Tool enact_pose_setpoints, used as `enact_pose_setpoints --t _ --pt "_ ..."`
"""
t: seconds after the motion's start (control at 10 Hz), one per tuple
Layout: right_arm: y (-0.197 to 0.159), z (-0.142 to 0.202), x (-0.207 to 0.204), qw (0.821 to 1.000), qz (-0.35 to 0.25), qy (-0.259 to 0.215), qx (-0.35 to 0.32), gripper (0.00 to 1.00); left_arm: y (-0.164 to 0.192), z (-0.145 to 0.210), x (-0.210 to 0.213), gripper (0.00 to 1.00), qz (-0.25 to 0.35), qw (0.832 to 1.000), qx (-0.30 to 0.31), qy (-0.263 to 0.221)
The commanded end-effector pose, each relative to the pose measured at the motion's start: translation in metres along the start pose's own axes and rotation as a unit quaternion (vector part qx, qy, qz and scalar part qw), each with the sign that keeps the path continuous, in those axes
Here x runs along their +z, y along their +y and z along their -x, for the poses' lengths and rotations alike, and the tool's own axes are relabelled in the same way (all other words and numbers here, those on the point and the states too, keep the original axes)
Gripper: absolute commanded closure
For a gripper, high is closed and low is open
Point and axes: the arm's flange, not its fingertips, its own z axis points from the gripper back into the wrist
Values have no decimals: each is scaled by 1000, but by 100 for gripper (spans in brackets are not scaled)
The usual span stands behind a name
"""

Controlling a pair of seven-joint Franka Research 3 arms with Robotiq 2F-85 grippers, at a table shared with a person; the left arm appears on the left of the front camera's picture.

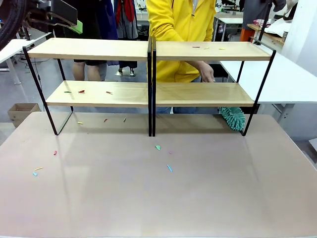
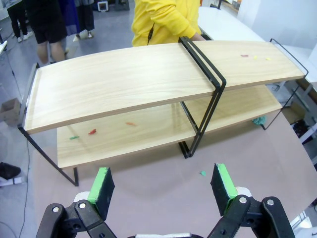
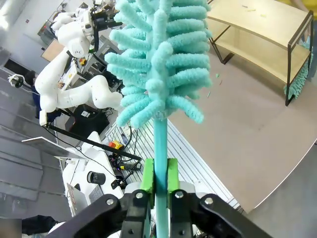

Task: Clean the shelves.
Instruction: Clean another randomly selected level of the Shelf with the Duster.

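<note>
The right claw (image 3: 159,174) clamps a teal duster (image 3: 158,64) by its handle. The left claw (image 2: 162,182) gapes before the littered shelves (image 2: 129,79).

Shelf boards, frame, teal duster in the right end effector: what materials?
Long light-wood shelf boards: wood or wood-look laminate, matte; grain lines show. Thin black frame: likely painted metal rod, slim and straight. Teal fluffy duster: soft chenille-like microfibre strands, smooth probably plastic stick.
</note>
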Motion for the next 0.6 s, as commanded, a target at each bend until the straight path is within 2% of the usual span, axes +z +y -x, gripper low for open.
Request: enact_pose_setpoints --t 0.0,0.2,0.3,0.4,0.5 --pt "10 -22 -35 994 16 95 48 88 0 0 0 0 -5 1000 2 -1" --pt "23 -61 -118 977 5 194 91 88 0 0 0 0 -5 1000 2 -1" --pt "34 -68 -162 958 17 269 100 88 0 0 0 0 -5 1000 2 -1" --pt "46 -69 -208 928 50 351 110 88 0 0 0 0 -5 1000 2 -1" --pt "59 -66 -258 901 40 411 131 88 0 0 0 0 -5 1000 2 -1"
